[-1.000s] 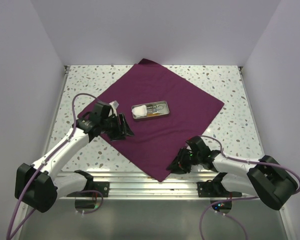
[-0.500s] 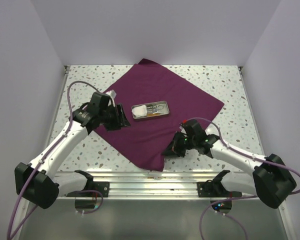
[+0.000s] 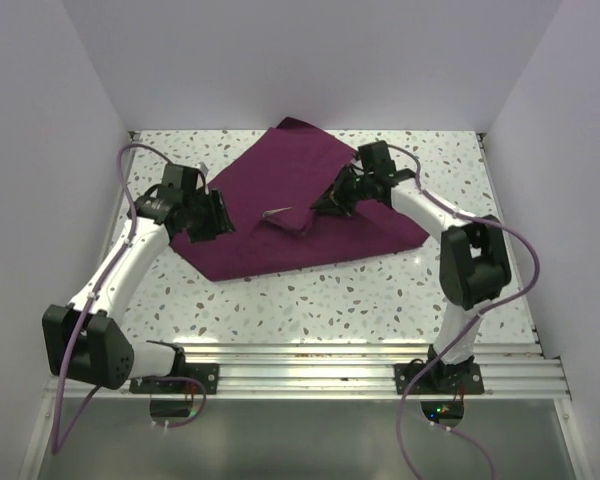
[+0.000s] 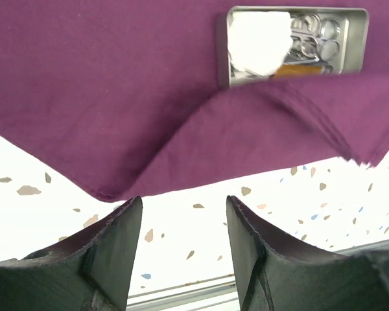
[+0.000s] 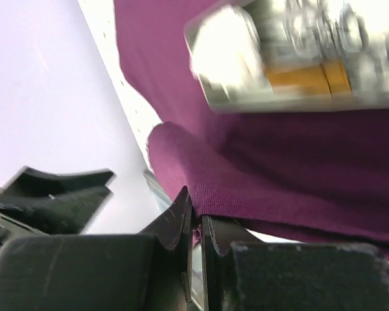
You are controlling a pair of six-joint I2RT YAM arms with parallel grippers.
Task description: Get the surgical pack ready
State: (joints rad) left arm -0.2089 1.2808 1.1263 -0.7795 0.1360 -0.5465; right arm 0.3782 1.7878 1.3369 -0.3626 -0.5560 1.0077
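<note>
Partway wrapped: right gripper [image 5: 196, 214] pinches large square maroon-purple cloth [image 3: 280, 165] over small rectangular metal tray [image 4: 356, 39]; left gripper [image 4: 183, 204] spread, empty; further folds likely remain.

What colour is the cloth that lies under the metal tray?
Plain maroon-purple, without any pattern. The cloth shows best in the left wrist view.

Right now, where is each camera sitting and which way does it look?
Top camera: high behind the arms, looking down at the table; both arms and the maroon cloth show.
Left wrist: looks over the cloth to the metal tray; the open left gripper shows below.
Right wrist: low, close to the cloth; the right gripper pinches its edge.
Both wrist views share the tray and white gauze.
</note>
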